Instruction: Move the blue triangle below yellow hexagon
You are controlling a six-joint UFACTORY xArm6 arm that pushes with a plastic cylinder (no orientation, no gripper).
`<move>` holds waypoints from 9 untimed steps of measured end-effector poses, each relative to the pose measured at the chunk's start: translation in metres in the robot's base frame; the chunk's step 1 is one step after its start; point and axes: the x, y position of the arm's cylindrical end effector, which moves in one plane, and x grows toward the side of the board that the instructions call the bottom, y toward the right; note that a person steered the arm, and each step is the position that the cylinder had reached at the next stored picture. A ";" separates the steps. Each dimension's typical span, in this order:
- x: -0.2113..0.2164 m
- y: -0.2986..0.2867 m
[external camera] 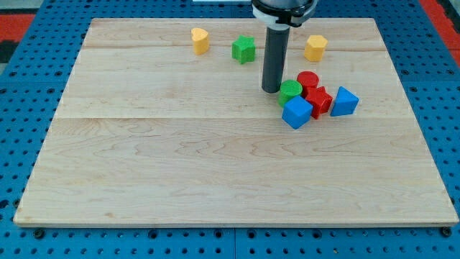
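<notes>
Contact is all we have to work with: our arm carries no gripper, so there is nothing to open, close or clamp, only a dark rod whose tip (270, 91) rests on the bench (180, 165) just at the view's left of a green round block (290, 90), touching it or nearly so.

That green block heads a tight cluster: a red cylinder (307, 80) behind it, a blue cube (297, 113) just below it, a red block (318, 101) of unclear shape in the middle, and the blue triangle (345, 101) at the cluster's right edge, touching or almost touching the red block. Our tip is on the far side of the cluster from the triangle.

Toward the view's top sits the yellow hexagon (315, 47), with a green star-like block (244, 49) and a yellow block (200, 40) further left.

We judge the triangle small, light and rigid, likely to slide easily on the smooth wood and to spin if pushed off-centre. A flat face, met squarely through its middle, looks the best place to push; a corner would probably turn it. Its neighbours may be dragged along.
</notes>
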 end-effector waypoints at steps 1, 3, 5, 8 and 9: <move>-0.029 0.004; -0.040 0.125; 0.073 0.149; 0.021 0.109; -0.007 0.110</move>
